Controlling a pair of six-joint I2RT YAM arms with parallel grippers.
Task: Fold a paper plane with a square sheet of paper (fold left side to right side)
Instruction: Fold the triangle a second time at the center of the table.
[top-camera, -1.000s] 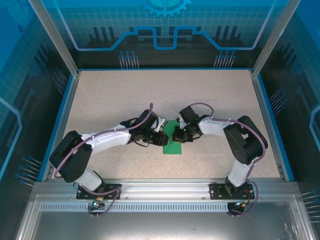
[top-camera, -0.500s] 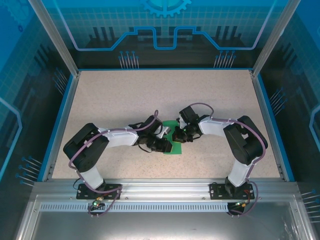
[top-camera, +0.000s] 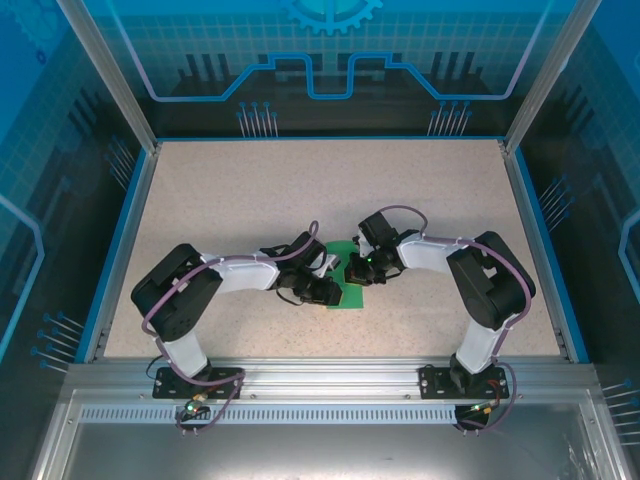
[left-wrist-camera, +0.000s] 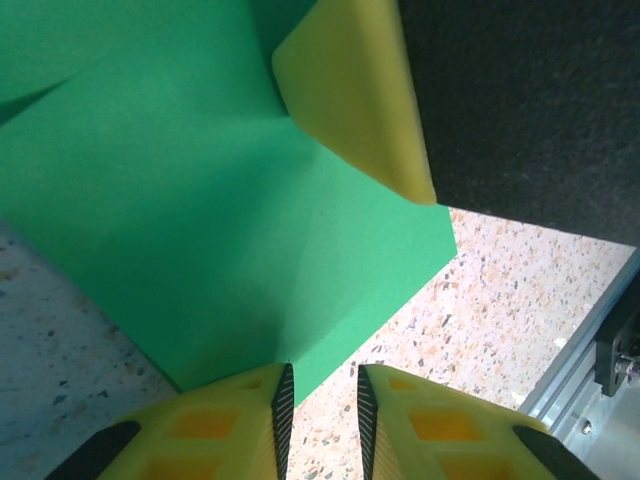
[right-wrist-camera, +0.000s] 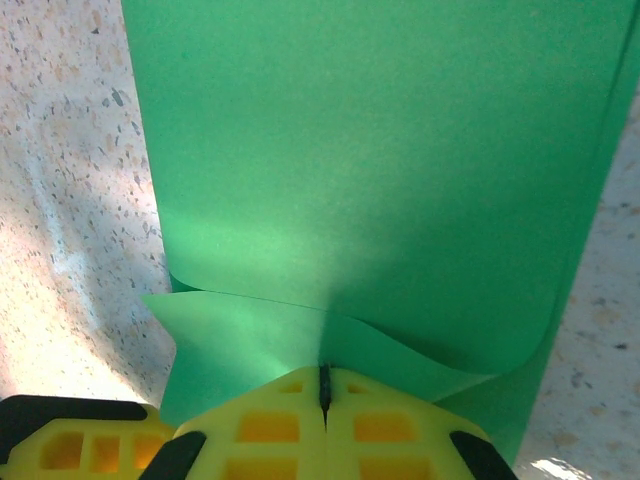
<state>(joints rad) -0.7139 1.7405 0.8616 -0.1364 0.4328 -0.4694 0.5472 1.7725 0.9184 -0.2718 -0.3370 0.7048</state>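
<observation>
Green is basically the whole story here: the square sheet of paper (top-camera: 350, 297) lies near the middle of the speckled worktop (top-camera: 300, 190), a bit toward 6 o'clock from centre, and both arms are crowded in on it. From above it reads as a smaller folded shape, mostly hidden under the two wrists.

The left tool (top-camera: 328, 292) comes in at the sheet's 8 o'clock side. Its wrist cam shows the two yellow fingers (left-wrist-camera: 225, 425) at the bottom with a thin gap between them, so the jaws stand slightly apart. You can see bare worktop through that gap. The paper's corner runs right up to the finger on the 7 o'clock side, but nothing sits in the slot itself. Up at 12 o'clock in that same view, a yellow finger (left-wrist-camera: 350, 90) of the other arm rests on the green.

The right tool (top-camera: 357, 272) sits on the sheet's 1 o'clock side. On its wrist cam the jaws are pressed tight together, and the paper puckers straight into the seam, so it looks clamped on the sheet's near edge. Just above the fingertips, an upper layer curls over a lower one, with a soft rounded bend at 4 o'clock.
</observation>
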